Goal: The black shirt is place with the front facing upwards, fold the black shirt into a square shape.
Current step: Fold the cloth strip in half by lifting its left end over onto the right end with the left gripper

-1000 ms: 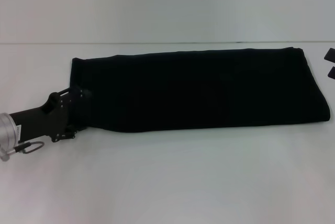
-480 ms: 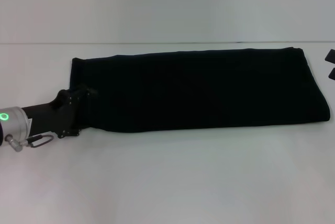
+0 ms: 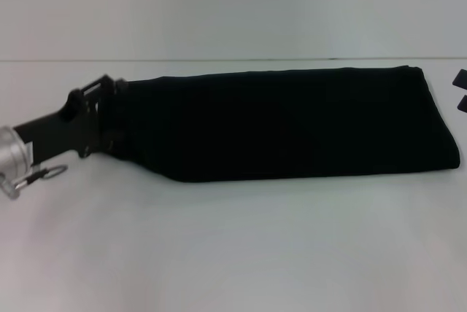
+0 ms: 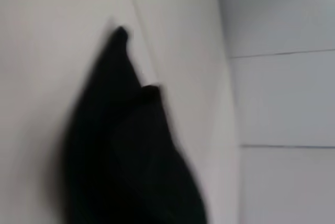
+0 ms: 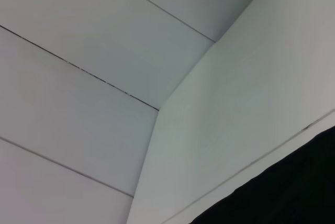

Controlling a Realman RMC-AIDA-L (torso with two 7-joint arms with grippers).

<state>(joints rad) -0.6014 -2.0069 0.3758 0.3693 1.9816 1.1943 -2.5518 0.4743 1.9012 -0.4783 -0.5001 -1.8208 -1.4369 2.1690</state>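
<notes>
The black shirt (image 3: 292, 124) lies folded into a long band across the white bench (image 3: 233, 246), reaching away from the left gripper (image 3: 109, 119), whose open fingers are at its near end, lifted slightly off the bench. The right gripper (image 3: 460, 90) sits just beyond the shirt's far end; I cannot tell its fingers' state. A pale panelled wall (image 5: 78, 77) stands behind.

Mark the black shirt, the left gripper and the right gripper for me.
black shirt (image 3: 292, 122), head view, middle of the folded strip.
left gripper (image 3: 109, 119), head view, at the shirt's left end.
right gripper (image 3: 460, 90), head view, right edge, only partly visible.
</notes>
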